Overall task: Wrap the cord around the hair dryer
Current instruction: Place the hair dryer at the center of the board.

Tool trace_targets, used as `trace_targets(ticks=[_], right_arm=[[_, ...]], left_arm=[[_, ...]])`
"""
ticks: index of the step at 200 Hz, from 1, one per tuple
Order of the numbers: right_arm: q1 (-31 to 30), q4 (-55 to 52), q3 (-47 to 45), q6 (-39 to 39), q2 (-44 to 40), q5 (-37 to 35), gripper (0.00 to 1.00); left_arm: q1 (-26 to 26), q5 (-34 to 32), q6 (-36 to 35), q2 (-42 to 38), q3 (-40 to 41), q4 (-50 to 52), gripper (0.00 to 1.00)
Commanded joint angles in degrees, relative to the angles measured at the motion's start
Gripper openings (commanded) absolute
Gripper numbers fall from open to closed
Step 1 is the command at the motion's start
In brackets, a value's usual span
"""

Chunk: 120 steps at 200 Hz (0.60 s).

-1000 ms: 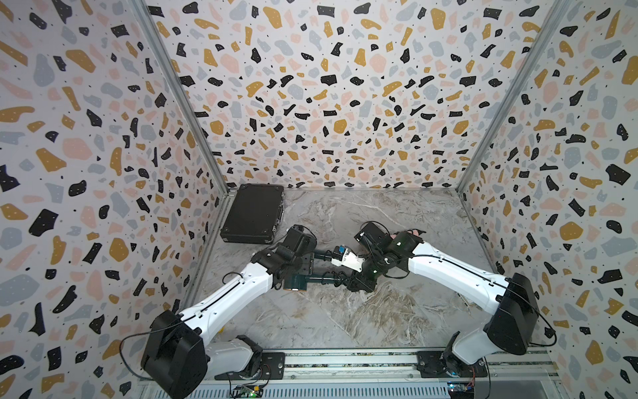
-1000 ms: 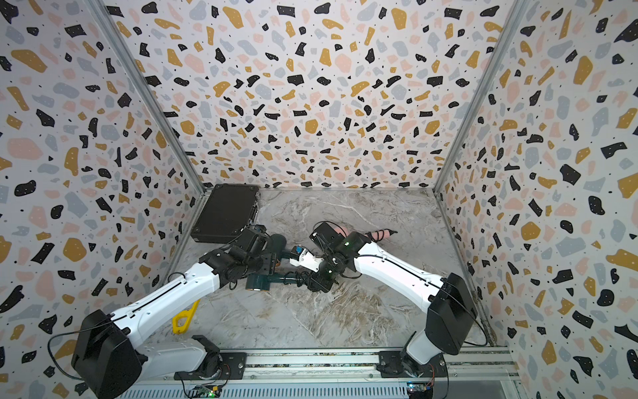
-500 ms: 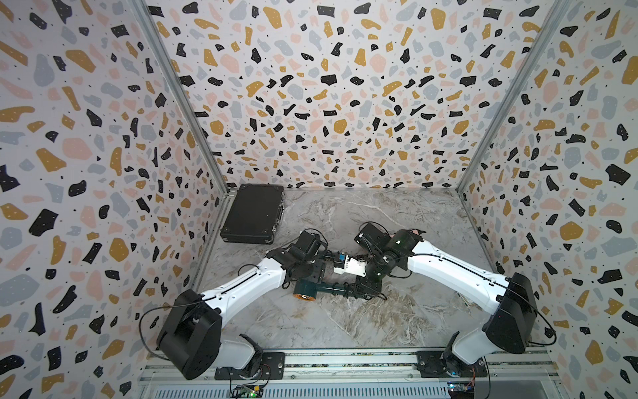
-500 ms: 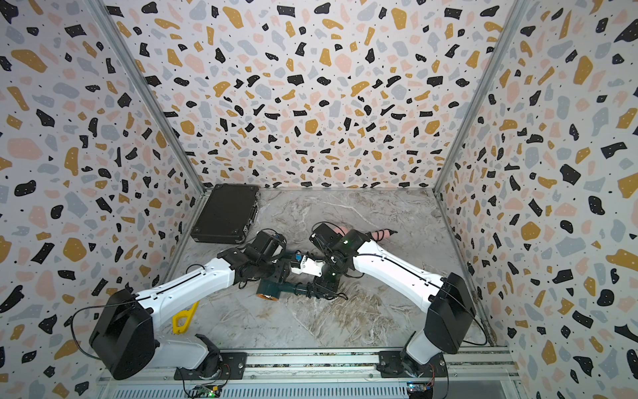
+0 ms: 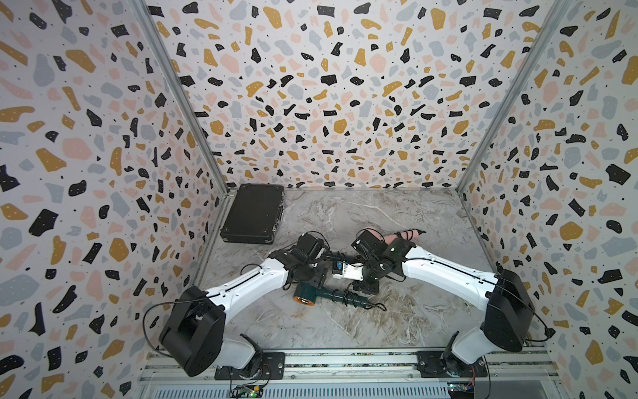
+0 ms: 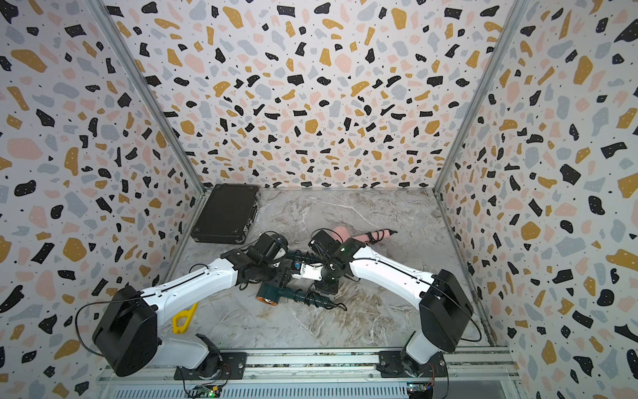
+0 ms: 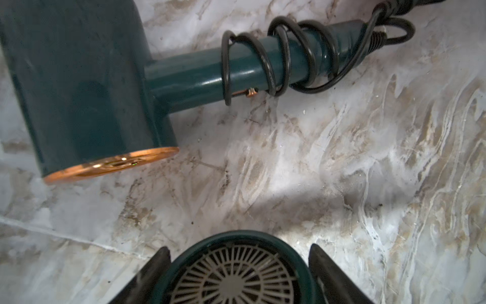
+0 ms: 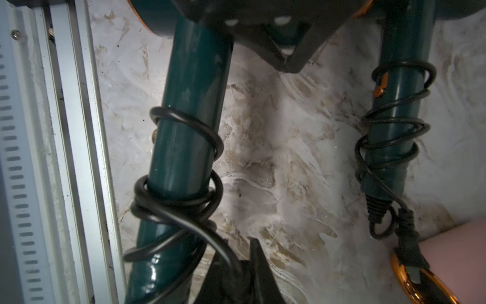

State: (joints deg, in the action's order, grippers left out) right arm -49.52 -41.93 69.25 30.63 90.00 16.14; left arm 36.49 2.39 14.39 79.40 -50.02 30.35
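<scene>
My left gripper [image 7: 238, 248] is shut on the head of a teal hair dryer [image 5: 305, 296], its fingers on either side of the rear grille [image 7: 234, 276]. The copper nozzle faces the front of the table. The handle [image 8: 189, 105] points right, with the black cord [image 8: 184, 200] looped around it a few times. From the handle's end the cord runs into my right gripper [image 8: 238, 244], which is shut on it. In both top views the grippers [image 5: 312, 281] [image 6: 326, 288] sit close together mid-table.
A second teal hair dryer [image 7: 86, 79] lies just behind, cord coiled on its handle [image 8: 402, 105]. A pink dryer [image 5: 397, 236] lies further back. A black case [image 5: 253, 214] fills the back left corner. A yellow tool [image 6: 184, 317] lies front left. The metal rail [image 8: 71, 131] borders the front.
My left arm has swung inward and turned the held dryer, so its copper nozzle now shows toward the front. The right gripper has stayed on the cord, almost still.
</scene>
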Motion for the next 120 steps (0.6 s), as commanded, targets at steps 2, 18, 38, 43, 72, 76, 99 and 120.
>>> trace_targets(ticks=[2, 18, 38, 43, 72, 76, 99, 120], right_arm=[[4.05, 7.94, 0.04, 1.35, -0.38, 2.85, 0.00], [5.91, 5.76, 0.35, 1.18, 0.96, 9.01, 0.00], [7.30, 4.10, -0.07, 0.96, 2.31, 12.85, 0.00], [7.54, 4.37, -0.38, 0.75, 2.58, 13.44, 0.00], [8.04, 4.15, -0.63, -0.93, 4.94, 13.58, 0.00], [8.03, 4.03, -0.61, -1.13, 5.23, 13.22, 0.00], [8.11, 3.86, -0.19, -3.77, 7.10, 6.89, 0.00], [8.11, 3.33, 0.39, -6.19, 8.81, 1.12, 0.00]], left_arm=[[0.95, 8.72, -6.39, -3.17, 2.29, 2.98, 0.00], [0.86, 10.70, -5.94, -4.59, 3.96, -0.27, 0.00], [-0.32, 14.49, -3.73, -6.61, 6.47, -4.98, 0.00], [-0.71, 15.61, -2.89, -7.24, 7.30, -6.96, 0.00], [-3.83, 19.38, 1.69, -10.39, 11.24, -14.65, 0.00], [-4.39, 19.56, 2.26, -10.92, 11.67, -15.39, 0.00], [-7.37, 17.33, 5.16, -13.56, 13.17, -16.39, 0.00], [-9.39, 12.58, 7.32, -14.49, 12.75, -14.15, 0.00]])
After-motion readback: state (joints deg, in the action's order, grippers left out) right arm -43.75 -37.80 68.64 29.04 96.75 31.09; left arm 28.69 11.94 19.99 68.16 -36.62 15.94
